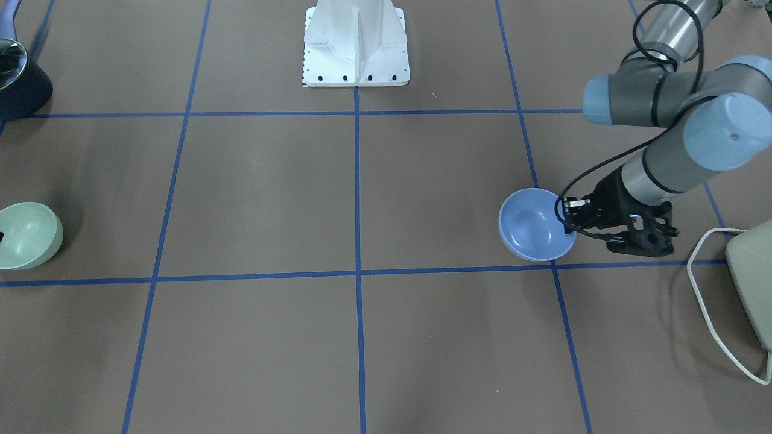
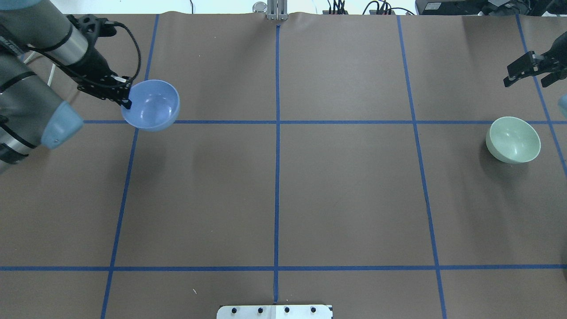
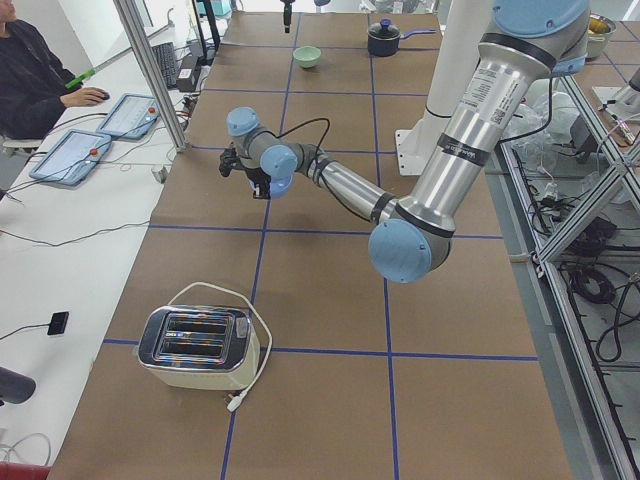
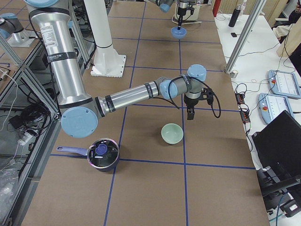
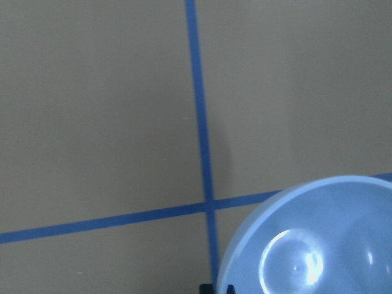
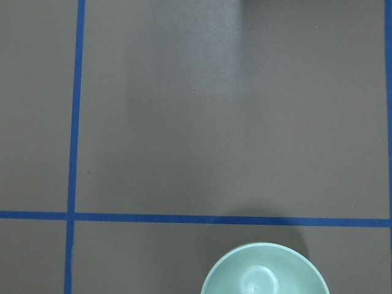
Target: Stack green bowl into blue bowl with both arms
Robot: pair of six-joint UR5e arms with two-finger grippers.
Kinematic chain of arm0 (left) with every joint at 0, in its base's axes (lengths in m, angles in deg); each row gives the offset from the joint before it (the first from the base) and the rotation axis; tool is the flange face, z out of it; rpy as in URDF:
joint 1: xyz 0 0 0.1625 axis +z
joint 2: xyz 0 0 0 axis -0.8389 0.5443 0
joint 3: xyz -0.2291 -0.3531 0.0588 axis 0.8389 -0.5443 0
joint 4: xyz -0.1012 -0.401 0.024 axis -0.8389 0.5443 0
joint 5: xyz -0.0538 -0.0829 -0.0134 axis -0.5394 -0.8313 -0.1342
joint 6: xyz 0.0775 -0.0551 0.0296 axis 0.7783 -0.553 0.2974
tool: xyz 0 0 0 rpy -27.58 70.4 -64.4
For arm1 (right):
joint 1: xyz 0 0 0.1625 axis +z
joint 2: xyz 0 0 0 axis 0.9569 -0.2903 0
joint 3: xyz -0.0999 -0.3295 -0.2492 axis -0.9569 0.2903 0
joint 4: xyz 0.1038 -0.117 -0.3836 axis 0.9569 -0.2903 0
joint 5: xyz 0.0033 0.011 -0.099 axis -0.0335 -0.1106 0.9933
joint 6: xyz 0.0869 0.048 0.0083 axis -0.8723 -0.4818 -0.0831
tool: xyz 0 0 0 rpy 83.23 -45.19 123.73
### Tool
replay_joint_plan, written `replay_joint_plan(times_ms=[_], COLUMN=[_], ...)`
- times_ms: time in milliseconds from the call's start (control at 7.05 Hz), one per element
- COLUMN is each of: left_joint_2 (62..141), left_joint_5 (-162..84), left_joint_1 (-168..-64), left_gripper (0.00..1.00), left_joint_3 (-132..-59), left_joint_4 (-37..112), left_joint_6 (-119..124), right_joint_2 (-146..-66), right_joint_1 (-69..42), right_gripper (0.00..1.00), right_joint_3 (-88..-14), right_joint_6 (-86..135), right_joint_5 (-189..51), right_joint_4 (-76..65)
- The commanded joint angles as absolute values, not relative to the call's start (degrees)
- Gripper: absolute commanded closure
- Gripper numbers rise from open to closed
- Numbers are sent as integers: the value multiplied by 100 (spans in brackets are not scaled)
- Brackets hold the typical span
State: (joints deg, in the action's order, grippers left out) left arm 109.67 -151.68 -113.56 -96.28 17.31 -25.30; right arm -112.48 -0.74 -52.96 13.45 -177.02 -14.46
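The blue bowl (image 2: 151,105) hangs upright a little above the table at the far left, and my left gripper (image 2: 126,101) is shut on its left rim. It also shows in the front view (image 1: 535,224) with the left gripper (image 1: 567,212) on its rim, and in the left wrist view (image 5: 318,245). The green bowl (image 2: 514,139) sits upright on the table at the far right, and shows in the front view (image 1: 27,235) and the right wrist view (image 6: 263,272). My right gripper (image 2: 525,83) hovers open and empty above the table just beyond the green bowl.
A toaster (image 1: 751,271) with a white cord stands at the table's end beside the left arm. A dark pot with a lid (image 4: 101,154) stands near the right arm's end. The white pedestal (image 1: 356,45) is at the robot's edge. An operator (image 3: 30,70) sits past the far edge.
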Motion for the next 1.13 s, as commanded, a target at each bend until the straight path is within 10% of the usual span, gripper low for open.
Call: replay_joint_plan(times_ms=[0, 993], left_joint_2=[11516, 12256], left_joint_5=[-15097, -14175], left_joint_1=[-10724, -9605], left_gripper=[100, 100], left_joint_3=[-9682, -9542], left_joint_4=[1728, 1799], left_joint_6=[-3727, -5094], right_joint_2=[-11254, -11684], right_joint_1=[-386, -1088], right_gripper=[1, 1], right_joint_3=[-4840, -4785], right_joint_6=[1054, 239], right_joint_5=[-17475, -17422], right_joint_4=[-745, 54])
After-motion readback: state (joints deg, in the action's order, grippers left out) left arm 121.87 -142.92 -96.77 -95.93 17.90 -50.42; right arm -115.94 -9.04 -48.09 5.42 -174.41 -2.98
